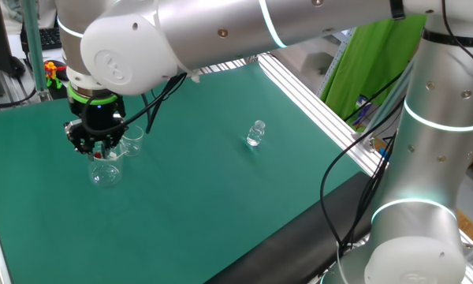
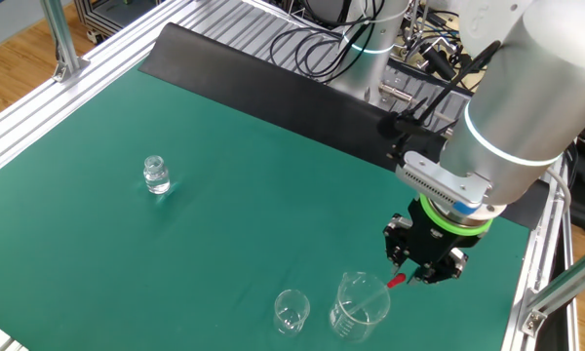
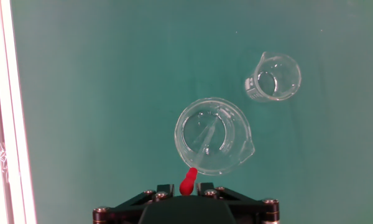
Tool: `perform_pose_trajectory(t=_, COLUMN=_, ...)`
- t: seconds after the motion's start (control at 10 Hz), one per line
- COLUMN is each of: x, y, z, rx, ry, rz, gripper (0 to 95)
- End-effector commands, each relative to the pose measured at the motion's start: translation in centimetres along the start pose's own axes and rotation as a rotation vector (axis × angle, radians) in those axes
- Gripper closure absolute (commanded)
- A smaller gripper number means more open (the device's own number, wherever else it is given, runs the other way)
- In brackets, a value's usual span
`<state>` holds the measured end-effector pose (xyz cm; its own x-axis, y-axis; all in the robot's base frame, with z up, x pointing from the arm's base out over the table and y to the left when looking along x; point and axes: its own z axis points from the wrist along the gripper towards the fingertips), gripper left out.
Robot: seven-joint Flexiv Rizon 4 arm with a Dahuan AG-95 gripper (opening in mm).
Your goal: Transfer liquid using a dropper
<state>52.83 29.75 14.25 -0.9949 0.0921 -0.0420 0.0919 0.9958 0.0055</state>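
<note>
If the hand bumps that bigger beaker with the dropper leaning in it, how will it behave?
The larger beaker looks thin, clear and nearly empty, so it is probably light and would slide or tip rather than resist. The dropper leans on its rim, so a nudge would likely shift it. The hand sits just above the red bulb.

A large silver robot arm reaches out over a table. Its last segment points straight down, with a bright green ring at the wrist just above the black gripper [image 2: 421, 265]. The gripper [image 1: 99, 147] hangs some way above the surface. Seen from the hand camera, the two black fingers [image 3: 163, 189] sit close together at the bottom edge, just above the red bulb of the dropper [image 3: 188, 182], whose clear stem slants away ahead of them.
</note>
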Motion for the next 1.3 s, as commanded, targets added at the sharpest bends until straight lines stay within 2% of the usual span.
perform_pose_trajectory(t=0.1, x=0.0, y=0.0, z=0.0, rx=-0.001, ry=0.0, rz=0.0, gripper=95.0)
perform_pose_trajectory(t=0.6, x=0.0, y=0.0, z=-0.3, rx=0.003, ry=0.001, rz=0.004, gripper=95.0)
perform_pose_trajectory(t=0.9, x=0.0, y=-0.8, z=-2.0, rx=0.007, ry=0.02, rz=-0.013, gripper=95.0)
perform_pose_trajectory(t=1.3, x=-0.1, y=-3.4, z=-4.6, rx=0.004, ry=0.045, rz=-0.054, gripper=95.0)
